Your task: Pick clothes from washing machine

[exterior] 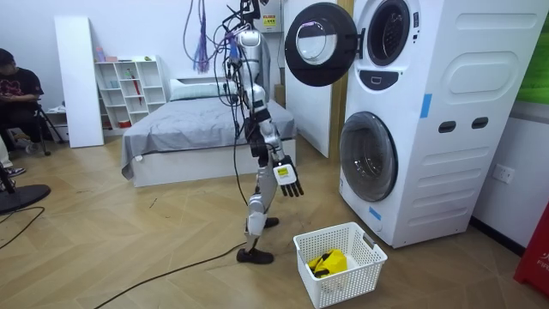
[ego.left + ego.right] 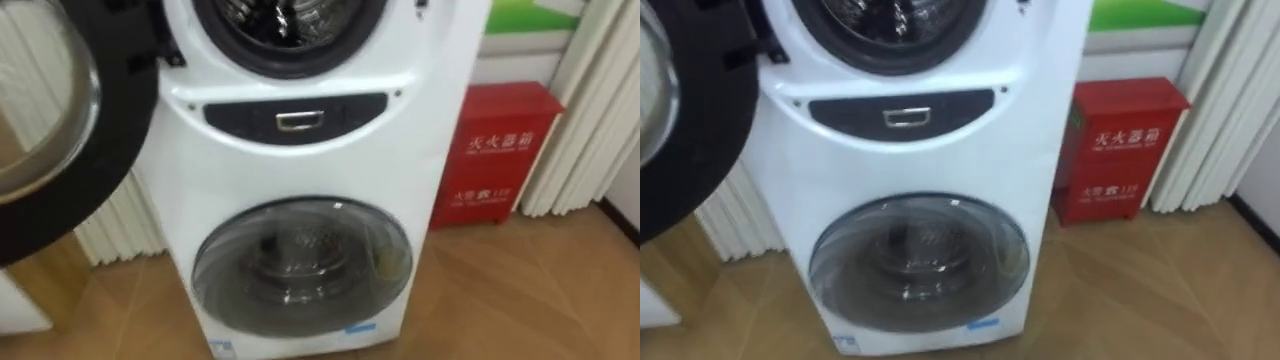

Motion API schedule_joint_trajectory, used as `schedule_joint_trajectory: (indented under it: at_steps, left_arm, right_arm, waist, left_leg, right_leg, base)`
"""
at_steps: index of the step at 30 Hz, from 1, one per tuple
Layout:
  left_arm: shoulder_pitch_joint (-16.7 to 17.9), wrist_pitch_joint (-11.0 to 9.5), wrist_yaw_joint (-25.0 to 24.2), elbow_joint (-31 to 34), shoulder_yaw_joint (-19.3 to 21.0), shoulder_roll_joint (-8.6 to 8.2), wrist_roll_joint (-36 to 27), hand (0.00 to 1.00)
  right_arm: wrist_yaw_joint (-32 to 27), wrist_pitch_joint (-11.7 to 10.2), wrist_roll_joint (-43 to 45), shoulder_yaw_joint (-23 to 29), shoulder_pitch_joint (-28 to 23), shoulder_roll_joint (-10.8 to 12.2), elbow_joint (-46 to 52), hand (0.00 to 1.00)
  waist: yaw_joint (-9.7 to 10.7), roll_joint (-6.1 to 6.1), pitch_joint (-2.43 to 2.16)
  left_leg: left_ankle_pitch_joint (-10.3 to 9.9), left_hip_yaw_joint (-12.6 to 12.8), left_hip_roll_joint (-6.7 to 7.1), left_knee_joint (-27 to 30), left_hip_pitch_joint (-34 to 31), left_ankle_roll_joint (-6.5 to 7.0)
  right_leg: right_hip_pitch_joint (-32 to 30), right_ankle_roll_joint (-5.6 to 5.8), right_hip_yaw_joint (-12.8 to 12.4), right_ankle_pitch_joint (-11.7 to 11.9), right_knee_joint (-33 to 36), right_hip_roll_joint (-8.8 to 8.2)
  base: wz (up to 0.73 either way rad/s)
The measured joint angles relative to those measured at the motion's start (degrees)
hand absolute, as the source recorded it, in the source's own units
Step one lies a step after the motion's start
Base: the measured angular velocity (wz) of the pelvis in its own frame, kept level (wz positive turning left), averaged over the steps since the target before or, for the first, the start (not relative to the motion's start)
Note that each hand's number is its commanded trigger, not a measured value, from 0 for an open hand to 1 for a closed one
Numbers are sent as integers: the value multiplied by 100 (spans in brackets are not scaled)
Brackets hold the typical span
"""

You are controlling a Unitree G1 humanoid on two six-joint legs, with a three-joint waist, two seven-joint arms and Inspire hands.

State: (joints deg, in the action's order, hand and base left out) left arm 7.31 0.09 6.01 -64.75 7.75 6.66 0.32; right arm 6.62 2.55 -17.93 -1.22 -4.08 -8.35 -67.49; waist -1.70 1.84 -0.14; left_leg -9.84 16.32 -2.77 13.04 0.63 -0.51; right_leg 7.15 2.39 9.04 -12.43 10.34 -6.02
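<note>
Facing the washer (image 1: pixel 463 129), upper door (image 1: pixel 317 43) open, the right hand (image 1: pixel 289 182) hangs slack and empty; one yellow garment (image 1: pixel 328 262) lies in the basket (image 1: pixel 347 287); more picking probably remains.

A slim humanoid robot in silver-grey and black, with a rounded silver shoulder, dark cables bunched around its torso and a black cable trailing from its foot. Its right hand (image 1: pixel 289 178) has black fingers and a white tag on the back
</note>
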Motion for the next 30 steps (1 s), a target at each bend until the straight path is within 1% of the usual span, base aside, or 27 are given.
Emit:
schedule_joint_trajectory:
  at_steps: [1, 2, 3, 4, 7, 10, 11, 12, 13, 15, 16, 19, 24, 27, 29, 30]
  left_arm:
    - [-21, -54, 0, 10, 4, -25, 22, 0]
    - [-31, -80, 0, 15, 10, -33, 20, 0]
    - [-23, -104, 0, 29, 11, -28, 20, 0]
    - [3, -108, 0, 39, 11, -34, 10, 0]
    - [6, -143, 0, 30, 3, -39, -180, 0]
    - [7, -202, 0, -6, -6, -53, -252, 0]
    - [1, -216, 0, -10, -5, -53, -251, 0]
    - [-18, -224, 0, 1, -7, -53, -247, 0]
    - [-35, -224, 0, 2, -7, -55, -243, 0]
    - [-40, -223, -1, 1, 7, -55, -233, 0]
    - [-47, -218, -2, 0, 8, -54, -231, 0]
    - [-53, -197, -2, 0, -2, -51, -235, 0]
    - [-138, -170, -1, -2, -124, -56, -260, 0]
    - [-167, -171, 0, -3, -126, -56, -318, 0]
    - [-168, -177, 0, -4, -122, -55, -410, 0]
    - [-168, -185, 1, -3, -123, -56, -573, 0]
  right_arm:
    - [-19, 0, 71, 2, 0, -4, 0, 0]
    - [-33, 0, 89, 2, 0, -3, 1, 0]
    - [-55, 0, 101, -7, 1, 6, 1, 0]
    - [-79, 0, 138, -9, 10, 13, 7, 0]
    - [-78, -11, 230, -10, 135, 7, 15, 0]
    - [-58, -57, 262, -11, 258, 6, -51, 0]
    - [-60, -77, 285, -10, 323, 7, -110, 0]
    - [-62, -78, 298, -10, 367, 6, -121, 0]
    - [-62, -78, 324, -1, 401, 6, -124, 0]
    - [-62, -78, 345, 38, 413, 6, -122, 0]
    - [-72, -78, 409, 36, 411, 5, -123, 0]
    - [-159, -72, 444, 20, 407, 10, -123, 0]
    - [-307, -71, 370, 9, 411, 13, -117, 0]
    - [-349, -75, 392, -50, 413, 20, -110, 0]
    - [-347, -79, 457, -135, 413, 22, -110, 0]
    - [-331, -98, 477, -177, 421, 22, -111, 0]
  waist:
    - [6, 0, -1]
    - [-2, -1, -1]
    - [-21, 12, 3]
    - [-41, 21, -3]
    - [-78, 17, 1]
    - [-146, 16, 6]
    - [-142, 18, 27]
    - [-136, 7, 72]
    - [-139, -4, 88]
    - [-129, -19, 78]
    - [-97, -37, 64]
    - [-34, -41, 76]
    - [-17, -72, 71]
    - [-23, -86, 72]
    - [-26, -90, 75]
    - [-27, -84, 79]
  left_leg:
    - [28, -68, -33, 42, -54, -21]
    - [40, -96, -50, 59, -84, -29]
    - [67, -153, -65, 71, -107, -49]
    - [80, -222, -69, 88, -128, -65]
    - [80, -395, -80, 184, -205, -72]
    - [79, -490, -56, 193, -193, -74]
    - [74, -527, -43, 212, -194, -75]
    - [53, -544, -38, 243, -201, -74]
    - [34, -551, -33, 256, -228, -74]
    - [33, -595, -8, 256, -274, -70]
    - [34, -681, 34, 250, -303, -67]
    - [33, -759, 89, 230, -292, -62]
    - [22, -847, 146, 180, -288, -45]
    - [9, -854, 150, 179, -281, -22]
    - [-2, -850, 152, 179, -271, -6]
    - [-4, -849, 161, 177, -270, -2]
  right_leg:
    - [-5, -54, 82, 10, -48, 36]
    - [-10, -68, 107, 15, -63, 57]
    - [-24, -106, 150, -5, -60, 77]
    - [-21, -128, 209, -22, -45, 88]
    - [-14, -152, 283, -37, -53, 124]
    - [39, -153, 306, -38, -78, 122]
    - [66, -150, 340, -39, -86, 114]
    - [95, -143, 381, -43, -95, 111]
    - [96, -132, 407, -54, -111, 110]
    - [107, -121, 472, -54, -158, 98]
    - [121, -112, 542, -59, -157, 80]
    - [187, -104, 640, -61, -159, 52]
    - [210, -100, 770, -61, -127, 13]
    - [215, -55, 851, -34, -97, -3]
    - [207, -49, 856, -31, -55, -11]
    - [203, -47, 853, -30, -56, -18]
  base:
    - [17]
    - [24]
    - [23]
    - [23]
    - [15]
    - [6]
    - [14]
    - [17]
    - [13]
    - [20]
    - [28]
    - [18]
    - [11]
    - [4]
    - [0]
    - [0]
